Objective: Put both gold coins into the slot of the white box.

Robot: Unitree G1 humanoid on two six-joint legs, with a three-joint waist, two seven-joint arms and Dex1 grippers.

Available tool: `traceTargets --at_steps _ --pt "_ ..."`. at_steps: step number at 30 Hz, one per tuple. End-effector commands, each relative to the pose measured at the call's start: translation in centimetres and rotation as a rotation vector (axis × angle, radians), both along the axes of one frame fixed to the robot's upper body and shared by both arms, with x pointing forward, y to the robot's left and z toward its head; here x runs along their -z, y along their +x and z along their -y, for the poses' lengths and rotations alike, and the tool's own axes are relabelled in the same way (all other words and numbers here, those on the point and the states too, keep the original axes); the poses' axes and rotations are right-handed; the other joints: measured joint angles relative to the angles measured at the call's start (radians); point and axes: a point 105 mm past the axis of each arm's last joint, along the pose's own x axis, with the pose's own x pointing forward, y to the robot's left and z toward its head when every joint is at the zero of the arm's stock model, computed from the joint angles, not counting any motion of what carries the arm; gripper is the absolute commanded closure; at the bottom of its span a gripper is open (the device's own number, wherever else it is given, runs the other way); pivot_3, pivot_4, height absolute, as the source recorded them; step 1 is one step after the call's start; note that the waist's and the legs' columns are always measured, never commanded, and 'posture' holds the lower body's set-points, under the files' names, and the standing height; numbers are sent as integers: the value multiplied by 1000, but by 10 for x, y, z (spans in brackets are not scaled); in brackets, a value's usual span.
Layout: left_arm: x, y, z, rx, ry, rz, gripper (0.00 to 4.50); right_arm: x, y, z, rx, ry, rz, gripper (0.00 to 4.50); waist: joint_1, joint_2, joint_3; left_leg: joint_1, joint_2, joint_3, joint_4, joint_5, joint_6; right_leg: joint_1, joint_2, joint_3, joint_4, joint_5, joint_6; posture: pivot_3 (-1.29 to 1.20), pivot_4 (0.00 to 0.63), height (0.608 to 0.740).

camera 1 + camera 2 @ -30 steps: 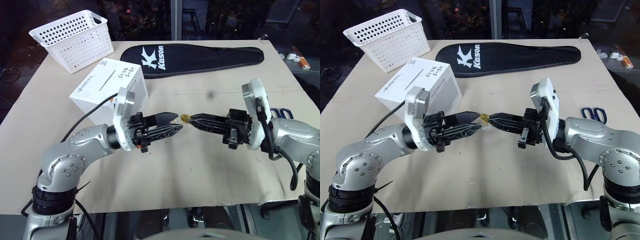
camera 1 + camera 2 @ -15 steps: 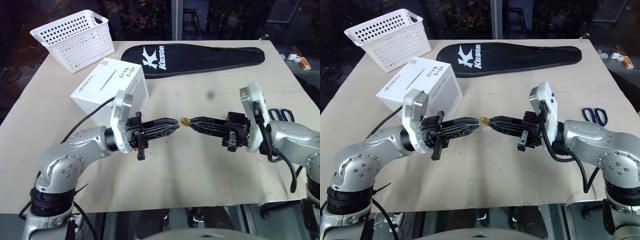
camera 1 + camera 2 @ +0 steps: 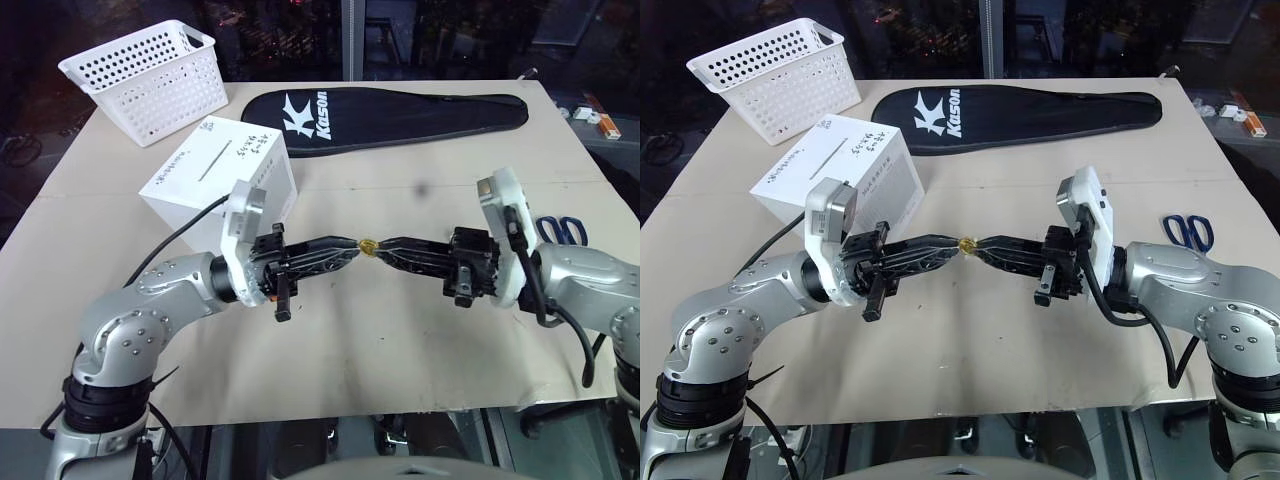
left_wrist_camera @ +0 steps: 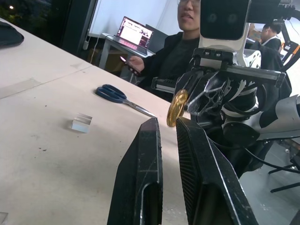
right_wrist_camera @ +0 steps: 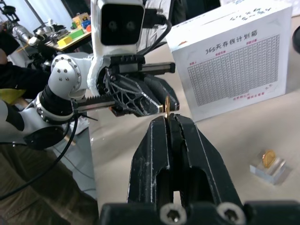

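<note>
In mid-air over the table's middle, my left gripper (image 3: pixel 354 246) and right gripper (image 3: pixel 386 245) meet tip to tip. One gold coin (image 3: pixel 368 244) stands on edge between them. The right gripper (image 5: pixel 168 117) is shut on that coin (image 5: pixel 167 105). My left gripper (image 4: pixel 168 123) has closed to a narrow gap around the coin's (image 4: pixel 177 108) lower edge. A second gold coin (image 5: pixel 268 158) lies on a small clear block on the table. The white box (image 3: pixel 215 170) stands to the back left, its slot (image 3: pixel 210 160) facing up.
A white perforated basket (image 3: pixel 150 80) sits at the far left corner and a black racket cover (image 3: pixel 390 112) along the back. Blue scissors (image 3: pixel 560 228) lie at the right. A clear block (image 4: pixel 82 123) rests on the table. A person (image 4: pixel 183 51) sits beyond the table's right side.
My left gripper's fingers have closed from partly open to a narrow gap on the coin, and its tips have edged up to the right gripper. The right gripper has kept its hold.
</note>
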Motion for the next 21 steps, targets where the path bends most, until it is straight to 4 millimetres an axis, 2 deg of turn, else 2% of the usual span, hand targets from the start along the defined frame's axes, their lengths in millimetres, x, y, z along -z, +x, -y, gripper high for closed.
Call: traceTargets --at_steps 1,21 --pt "-10 -2 2 14 -14 55 3933 -7 -6 -3 -35 18 33 4500 0 0 0 0 0 0 0 0 0 0 0 0 0 0 0 0 150 738" --pt "-6 -7 6 69 -5 40 3933 -5 -3 -6 -42 25 38 4500 0 0 0 0 0 0 0 0 1 0 0 0 0 0 0 0 150 738"
